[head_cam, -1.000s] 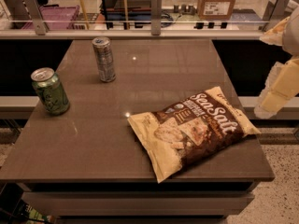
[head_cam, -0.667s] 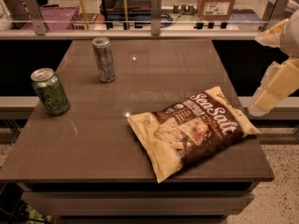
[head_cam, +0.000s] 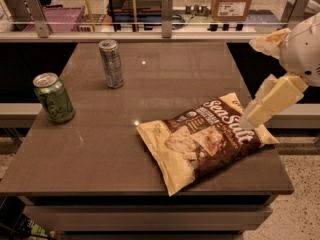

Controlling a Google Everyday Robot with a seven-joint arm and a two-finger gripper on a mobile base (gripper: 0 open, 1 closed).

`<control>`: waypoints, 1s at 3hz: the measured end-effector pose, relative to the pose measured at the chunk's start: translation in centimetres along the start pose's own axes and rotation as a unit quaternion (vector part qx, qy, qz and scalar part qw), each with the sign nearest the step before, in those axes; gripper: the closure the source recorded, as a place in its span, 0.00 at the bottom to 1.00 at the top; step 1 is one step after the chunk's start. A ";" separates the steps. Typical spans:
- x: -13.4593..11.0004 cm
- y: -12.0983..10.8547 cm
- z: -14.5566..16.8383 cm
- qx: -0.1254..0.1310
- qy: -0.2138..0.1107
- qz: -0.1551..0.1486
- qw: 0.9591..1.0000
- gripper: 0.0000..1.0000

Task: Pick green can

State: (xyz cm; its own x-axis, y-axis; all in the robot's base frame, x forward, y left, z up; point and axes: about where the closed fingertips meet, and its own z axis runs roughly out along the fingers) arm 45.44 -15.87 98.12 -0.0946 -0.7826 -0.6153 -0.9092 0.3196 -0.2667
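Note:
The green can [head_cam: 54,97] stands upright near the left edge of the brown table [head_cam: 165,69]. It is short and stout, with a light green patterned body and a silver top. My gripper [head_cam: 251,82] is at the far right, above the table's right edge and over the end of the chip bag. Its two cream fingers [head_cam: 272,101] are spread apart and hold nothing. The gripper is far from the green can, most of the table's width away.
A slimmer, taller silver-grey can [head_cam: 111,63] stands upright at the back left of the table. A large brown and cream sea salt chip bag [head_cam: 205,140] lies flat at the front right. A glass rail with metal posts [head_cam: 166,15] runs behind the table.
The gripper has moved a little to the left and down, in over the table's right edge and the chip bag's end. The cans and the bag have not moved.

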 end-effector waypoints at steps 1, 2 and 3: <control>-0.5 0.7 1.7 0.012 -0.062 0.019 0.998 0.00; -0.1 0.3 2.9 0.041 -0.112 0.056 0.991 0.00; -0.5 0.0 2.6 0.049 -0.116 0.058 0.990 0.00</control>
State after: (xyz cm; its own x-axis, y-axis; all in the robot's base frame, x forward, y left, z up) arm 46.55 -14.04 96.50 -0.0890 -0.5973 -0.7971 -0.8532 0.4586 -0.2483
